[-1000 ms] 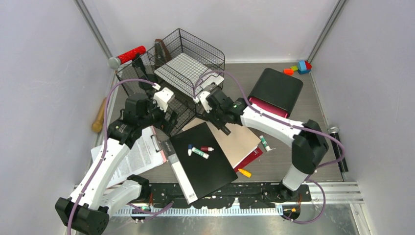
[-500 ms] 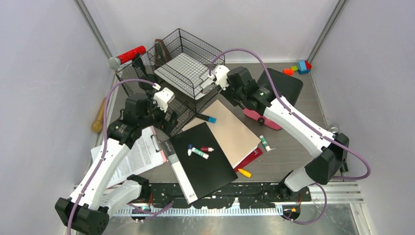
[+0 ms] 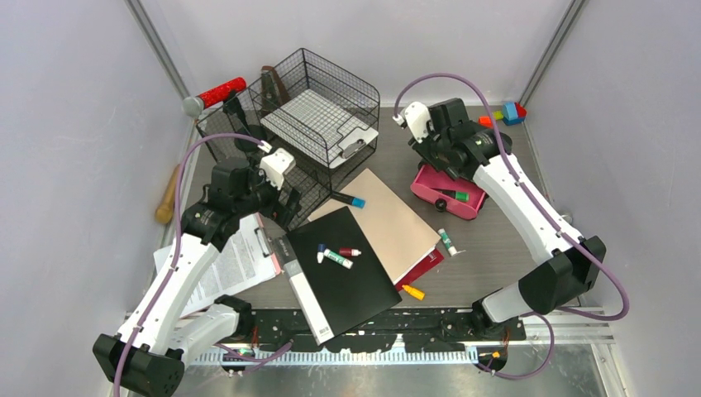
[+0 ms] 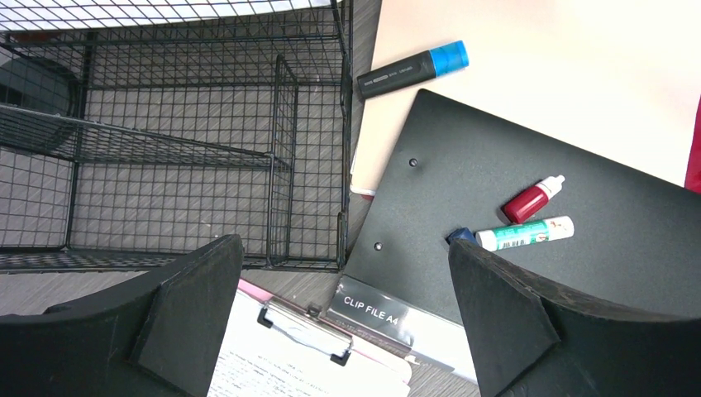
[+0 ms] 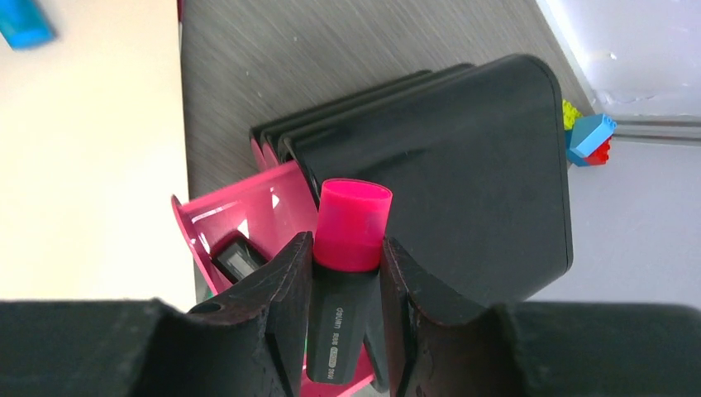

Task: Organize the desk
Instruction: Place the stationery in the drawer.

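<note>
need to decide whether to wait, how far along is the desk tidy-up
Early on. Done: the pink drawer is open with a green-capped marker inside. In hand: the right tool grips a pink-capped marker near it; the left tool hangs open, empty. Left: pens on the black clip file, the blue-capped marker, the yellow pen and the clipboard.

Left arm [image 3: 178, 265], right arm [image 3: 525, 207]: white shells, black joints. Purple cable [image 3: 444, 75] along each. Left hand [image 4: 347, 285], right hand [image 5: 343, 248]: black wedge fingers [image 4: 190, 306].
</note>
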You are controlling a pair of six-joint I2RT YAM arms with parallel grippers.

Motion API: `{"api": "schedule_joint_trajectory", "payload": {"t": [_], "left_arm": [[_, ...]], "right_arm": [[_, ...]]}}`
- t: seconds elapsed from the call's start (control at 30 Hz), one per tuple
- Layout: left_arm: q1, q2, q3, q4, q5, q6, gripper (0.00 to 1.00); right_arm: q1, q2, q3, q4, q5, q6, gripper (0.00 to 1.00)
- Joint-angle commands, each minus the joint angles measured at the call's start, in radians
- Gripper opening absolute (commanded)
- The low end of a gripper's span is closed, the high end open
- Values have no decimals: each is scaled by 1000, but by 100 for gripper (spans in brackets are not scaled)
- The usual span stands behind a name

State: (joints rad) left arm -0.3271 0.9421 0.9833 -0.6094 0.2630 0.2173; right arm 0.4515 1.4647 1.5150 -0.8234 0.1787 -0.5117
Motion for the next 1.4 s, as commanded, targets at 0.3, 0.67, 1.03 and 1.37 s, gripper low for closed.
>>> {"api": "schedule_joint_trajectory", "payload": {"t": [0.3,0.67,1.03,1.37], "left_arm": [[2,-15,7,32,29,12,99],[2,-16,3,31,35,14,99],[2,-21,1,29,37,14,99],[2,-17,-1,33,40,16,99]], "right_arm": [[-67,-35,-39,-91,-77,-108,15],[-78,-44,-84,-97,-73,-99,54],[-84,-57,-66,-81,-70,-72,71],[-69,-131,-16,-192,-362,-6,70]]}}
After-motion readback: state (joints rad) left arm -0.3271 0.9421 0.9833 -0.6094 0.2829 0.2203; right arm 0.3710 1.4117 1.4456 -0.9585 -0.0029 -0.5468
